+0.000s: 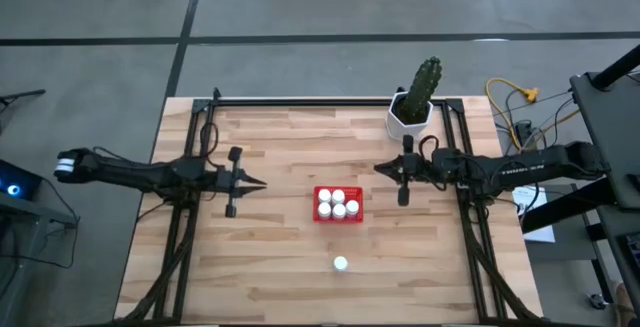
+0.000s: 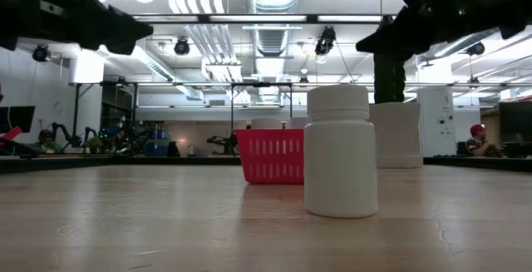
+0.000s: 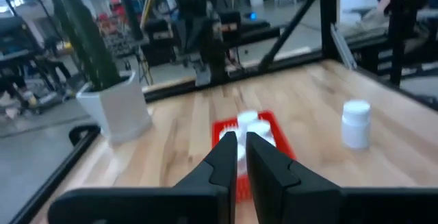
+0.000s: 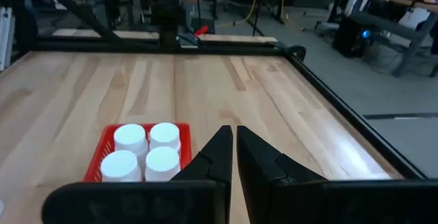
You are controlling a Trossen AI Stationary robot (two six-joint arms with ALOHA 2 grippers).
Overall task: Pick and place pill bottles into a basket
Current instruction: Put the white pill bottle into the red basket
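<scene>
The red basket (image 1: 338,205) stands mid-table with several white pill bottles upright in it; it also shows in the right wrist view (image 4: 140,157) and the left wrist view (image 3: 252,129). One pill bottle (image 1: 341,263) stands alone on its base on the table, nearer the front edge, and it looms large in the low view (image 2: 339,151). My left gripper (image 1: 262,183) hovers shut and empty left of the basket. My right gripper (image 1: 378,168) hovers shut and empty to the basket's far right.
A white pot with a green cactus (image 1: 413,107) stands at the table's far right, close behind my right gripper. Black frame rails (image 1: 330,99) run along the far edge and both sides. Bare wood lies around the lone bottle.
</scene>
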